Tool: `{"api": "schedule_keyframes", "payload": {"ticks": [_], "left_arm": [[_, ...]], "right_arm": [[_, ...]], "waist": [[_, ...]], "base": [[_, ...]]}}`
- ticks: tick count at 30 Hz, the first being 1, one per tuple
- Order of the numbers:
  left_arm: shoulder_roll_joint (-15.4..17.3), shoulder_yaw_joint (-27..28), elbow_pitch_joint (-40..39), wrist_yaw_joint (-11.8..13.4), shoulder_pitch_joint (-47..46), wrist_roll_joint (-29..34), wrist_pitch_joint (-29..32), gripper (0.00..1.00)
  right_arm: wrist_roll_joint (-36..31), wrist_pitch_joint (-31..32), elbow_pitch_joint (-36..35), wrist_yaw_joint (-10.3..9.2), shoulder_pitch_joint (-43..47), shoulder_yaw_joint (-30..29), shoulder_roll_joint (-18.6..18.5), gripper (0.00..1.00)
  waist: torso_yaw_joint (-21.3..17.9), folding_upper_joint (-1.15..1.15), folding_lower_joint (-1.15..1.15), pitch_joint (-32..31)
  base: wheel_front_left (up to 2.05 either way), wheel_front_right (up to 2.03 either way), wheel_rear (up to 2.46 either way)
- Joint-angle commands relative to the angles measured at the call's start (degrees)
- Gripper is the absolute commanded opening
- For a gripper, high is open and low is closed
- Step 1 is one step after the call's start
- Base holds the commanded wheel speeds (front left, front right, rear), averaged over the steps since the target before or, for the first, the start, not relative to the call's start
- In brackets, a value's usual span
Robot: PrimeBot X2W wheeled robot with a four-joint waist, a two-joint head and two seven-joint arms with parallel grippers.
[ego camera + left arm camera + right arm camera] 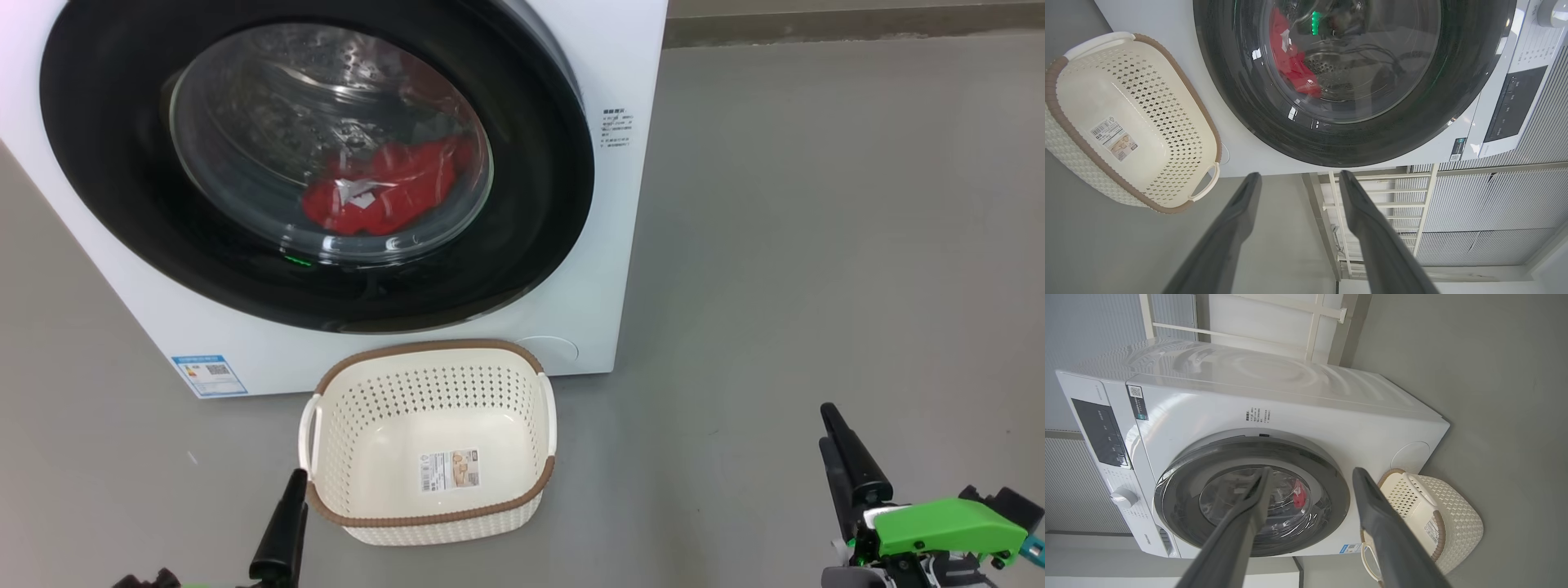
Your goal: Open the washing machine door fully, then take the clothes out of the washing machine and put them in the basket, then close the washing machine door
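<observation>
The white washing machine (pixel 588 269) fills the upper left of the head view. Its door (pixel 106 171), black-rimmed with a bulging glass window, lies against the front or barely ajar. Red clothes (pixel 384 192) show through the glass inside the drum. The cream basket (pixel 433 518) with a brown rim stands empty on the floor just in front of the machine. My left gripper (pixel 1300 174) is open and low, one finger (pixel 282 523) beside the basket's left corner. My right gripper (pixel 1312 470) is open too, low at the right (pixel 826 425), well clear of the machine.
Grey floor (pixel 816 204) stretches to the right of the machine. The control panel and dial (pixel 1122 497) are on the machine's top front. A white railing (pixel 1367 196) and a ribbed wall stand beside the machine.
</observation>
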Motion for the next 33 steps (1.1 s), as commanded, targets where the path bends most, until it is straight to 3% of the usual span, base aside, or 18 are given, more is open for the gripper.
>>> {"api": "schedule_keyframes", "payload": {"ticks": [1, 33], "left_arm": [[0.65, 0.22, -1.84, -0.13, -3.18, 1.66, -0.71, 1.00], [1.10, -3.46, -6.56, 3.42, -7.19, 27.16, -6.15, 1.00]], "right_arm": [[-1.79, -0.61, -1.70, -0.01, -3.20, 0.40, -0.76, 1.00], [-28.51, -6.00, -4.68, -0.02, -6.98, 1.18, -0.89, 1.00]], "waist": [[-0.02, 0.00, -0.01, 0.05], [-0.07, 0.00, -0.01, 1.48]], "base": [[0.00, 0.00, 0.00], [0.00, 0.00, 0.00]]}}
